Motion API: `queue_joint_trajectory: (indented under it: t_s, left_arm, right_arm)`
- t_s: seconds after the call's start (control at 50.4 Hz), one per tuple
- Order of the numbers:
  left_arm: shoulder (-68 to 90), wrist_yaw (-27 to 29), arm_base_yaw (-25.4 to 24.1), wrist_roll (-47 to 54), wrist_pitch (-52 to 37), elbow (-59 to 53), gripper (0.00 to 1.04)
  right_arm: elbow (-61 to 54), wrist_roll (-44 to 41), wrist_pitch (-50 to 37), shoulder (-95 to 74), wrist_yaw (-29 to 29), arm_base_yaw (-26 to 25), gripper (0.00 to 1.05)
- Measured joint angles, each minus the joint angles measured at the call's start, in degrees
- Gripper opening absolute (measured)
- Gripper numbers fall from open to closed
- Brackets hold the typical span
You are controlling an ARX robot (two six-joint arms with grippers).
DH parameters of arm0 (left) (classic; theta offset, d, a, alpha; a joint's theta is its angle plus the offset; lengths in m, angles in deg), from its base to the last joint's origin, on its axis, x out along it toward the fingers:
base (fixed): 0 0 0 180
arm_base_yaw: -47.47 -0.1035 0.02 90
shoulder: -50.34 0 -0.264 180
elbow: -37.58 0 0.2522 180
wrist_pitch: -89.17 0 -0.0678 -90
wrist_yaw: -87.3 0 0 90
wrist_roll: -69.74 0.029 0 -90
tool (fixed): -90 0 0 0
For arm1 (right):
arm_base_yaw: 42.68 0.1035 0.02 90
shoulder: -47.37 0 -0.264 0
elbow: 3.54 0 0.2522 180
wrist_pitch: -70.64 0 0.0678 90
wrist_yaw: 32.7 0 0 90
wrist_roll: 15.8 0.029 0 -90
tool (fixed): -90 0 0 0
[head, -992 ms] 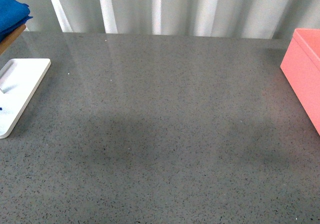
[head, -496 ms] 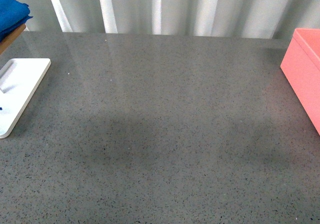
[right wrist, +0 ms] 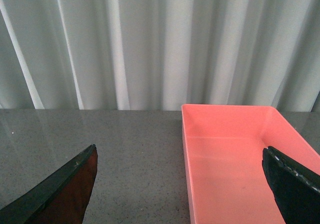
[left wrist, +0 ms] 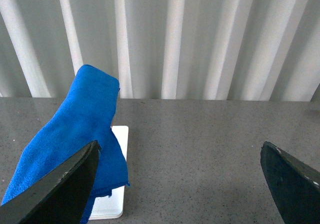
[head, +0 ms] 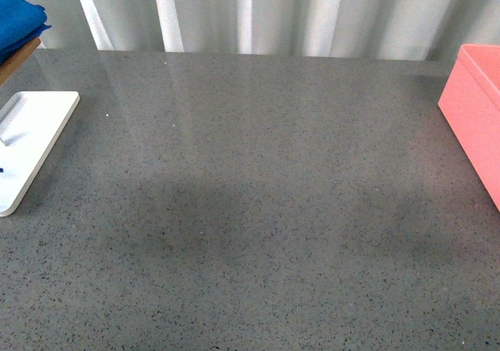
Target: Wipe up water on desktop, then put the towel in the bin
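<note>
Since the left jaws stand spread wide with nothing between them, the step in hand looks to be picking up the towel (left wrist: 82, 119); the wipe has not begun. In the left wrist view one dark finger (left wrist: 65, 184) overlaps the cloth's lower edge, but I cannot tell whether it touches. The royal-blue towel hangs draped in folded layers above the white base (left wrist: 107, 208) at the far left of the desk (head: 250, 210). In the front view a wooden rod (head: 19, 58) shows under it.

To do this well, the left arm should centre the jaws on the thick hanging fold so that both fingers straddle all the layers. They should press together only once the cloth is deep between them, because a pinch on one edge layer would likely let the rest unfold and trail. The lift should go straight up off the rod before any swing toward the middle, since a sideways pull could drag or tip the base.

The right jaws are likewise spread and empty, looking over the salmon-pink bin (right wrist: 235, 174). It sits at the desk's right edge, well apart from the towel, and its visible inside is bare. I cannot make out water on the speckled surface, so the wipe should cover the open middle broadly.
</note>
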Motion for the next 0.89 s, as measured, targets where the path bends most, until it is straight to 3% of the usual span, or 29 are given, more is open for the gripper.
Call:
queue_joint_trajectory:
  t_s: [0.397,0.456,0.496,0.535,0.575,0.635,0.773,0.892]
  left_arm:
    - [0.24,0.28,0.17,-0.09,0.28,0.11,0.98]
    - [3.61,9.01,3.63,-2.91,7.65,2.51,0.98]
    - [8.85,18.43,8.59,-4.96,14.51,5.64,0.98]
    - [12.26,24.48,12.87,-5.9,17.22,7.15,0.98]
    - [14.6,26.64,15.28,-6.29,16.61,8.28,0.98]
    - [18.67,25.33,15.98,-6.03,11.69,11.06,0.98]
    - [35.15,17.73,11.23,-3.17,-4.98,19.21,0.98]
    - [48.68,11.45,7.39,-1.22,-11.13,27.69,0.98]
  right_arm:
    - [0.02,0.0,0.0,0.0,0.0,0.0,0.98]
    - [0.0,0.0,0.0,0.02,0.0,0.0,0.98]
    - [0.0,0.0,0.0,0.0,-0.02,0.0,0.98]
    - [0.0,0.0,0.0,0.04,-0.11,0.0,0.98]
    - [0.0,0.0,0.0,0.04,0.0,0.0,0.98]
    - [0.0,0.0,0.0,0.02,-0.07,0.0,0.98]
    - [0.0,0.0,0.0,0.04,0.0,0.0,0.98]
    - [0.0,0.0,0.0,0.04,0.0,0.0,0.98]
